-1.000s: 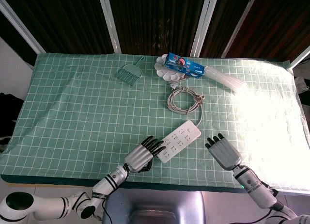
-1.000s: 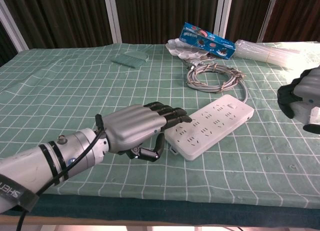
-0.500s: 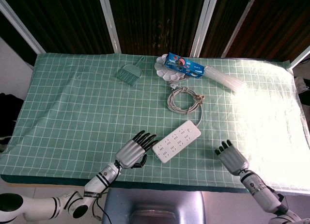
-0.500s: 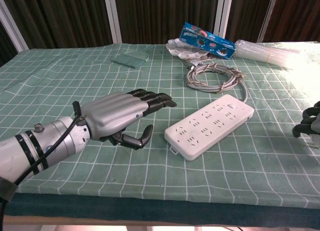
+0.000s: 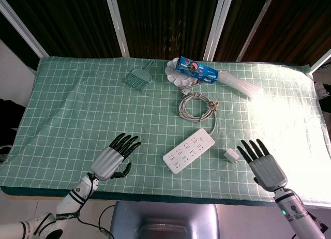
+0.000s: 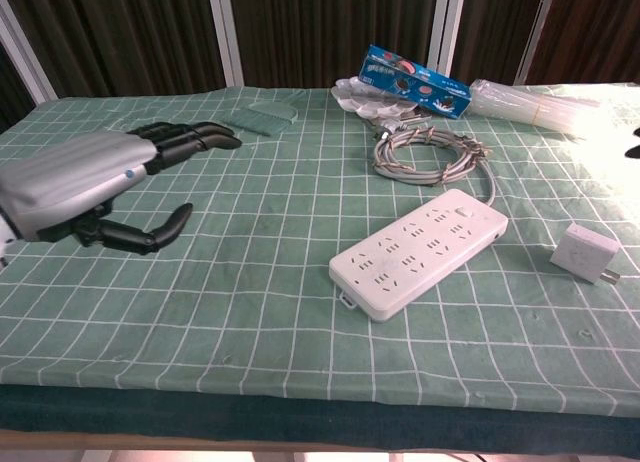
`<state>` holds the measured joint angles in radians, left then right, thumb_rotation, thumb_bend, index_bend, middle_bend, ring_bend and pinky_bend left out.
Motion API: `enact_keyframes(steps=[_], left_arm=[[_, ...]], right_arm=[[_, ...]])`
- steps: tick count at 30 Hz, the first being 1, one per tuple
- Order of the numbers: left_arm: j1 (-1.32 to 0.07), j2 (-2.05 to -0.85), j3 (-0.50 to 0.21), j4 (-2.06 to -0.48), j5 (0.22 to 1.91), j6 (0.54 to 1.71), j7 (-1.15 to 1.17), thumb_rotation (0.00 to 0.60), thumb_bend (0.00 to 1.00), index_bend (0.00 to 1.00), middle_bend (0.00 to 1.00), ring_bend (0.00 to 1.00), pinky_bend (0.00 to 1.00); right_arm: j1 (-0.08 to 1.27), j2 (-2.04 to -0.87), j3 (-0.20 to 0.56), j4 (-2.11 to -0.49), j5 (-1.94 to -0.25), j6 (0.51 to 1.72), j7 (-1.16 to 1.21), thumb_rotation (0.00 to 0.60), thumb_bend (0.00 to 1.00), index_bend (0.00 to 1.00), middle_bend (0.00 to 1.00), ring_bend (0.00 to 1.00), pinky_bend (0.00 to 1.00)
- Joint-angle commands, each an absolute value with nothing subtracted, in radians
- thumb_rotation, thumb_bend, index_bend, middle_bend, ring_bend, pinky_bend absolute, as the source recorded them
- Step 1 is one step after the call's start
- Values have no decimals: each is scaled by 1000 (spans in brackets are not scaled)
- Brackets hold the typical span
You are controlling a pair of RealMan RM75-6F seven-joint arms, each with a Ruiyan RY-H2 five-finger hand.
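A white power strip point(image 5: 189, 152) point(image 6: 419, 249) lies slantwise near the table's front, its cable running back to a coil point(image 5: 195, 105) point(image 6: 428, 153). A small white plug adapter point(image 5: 230, 155) point(image 6: 586, 254) lies on the cloth to its right. My left hand point(image 5: 115, 157) point(image 6: 95, 182) hovers open over the cloth well to the left of the strip and holds nothing. My right hand point(image 5: 264, 166) is open with its fingers spread, just right of the adapter and not touching it; the chest view shows only a fingertip of it.
At the back lie a green hand brush point(image 5: 138, 78) point(image 6: 259, 116), a blue snack box point(image 5: 194, 69) point(image 6: 414, 81) on a white dish, and a clear plastic bundle point(image 5: 239, 84) point(image 6: 535, 105). Green checked cloth point(image 5: 77, 120) covers the table; strong glare washes out its right side.
My left hand drew back leftward from the power strip's near end, which it touched. My right hand moved to the right and spread, uncovering the white adapter on the cloth.
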<state>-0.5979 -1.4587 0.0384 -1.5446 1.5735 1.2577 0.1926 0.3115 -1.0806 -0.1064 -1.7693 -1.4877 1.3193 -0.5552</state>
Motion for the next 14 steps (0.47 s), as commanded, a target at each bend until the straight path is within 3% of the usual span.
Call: enact_keyframes(steps=[1,3,5,9,14], left_arm=[[-450,-1320,126,-1572,1639,1442,119,469,572,0,0,0,63],[-400,-1293,147,-1543,1658,1510,51,557,571,0,0,0,67],[-357,-1301,152,-1451,1693,1599,-103,595,575,0,0,0,81],[-339,-1303,118,-1373,1659,1609,-181,600,585,0,0,0,86],[-327,-1295,100,-1392,1627,1564,-135,600,586,0,0,0,84]], right_arm=[[174,-1062,-92,-1785,-1551,1543,-438,600,201,0,0,0,57],[134,-1079,-85,-1752,-1554,1604,-382,600,201,0,0,0,47],[97,-1107,-73,-1700,-1538,1648,-326,600,201,0,0,0,37],[94,-1127,-66,-1666,-1536,1622,-328,600,201,0,0,0,1],[95,-1133,-52,-1657,-1540,1599,-330,600,201,0,0,0,0]])
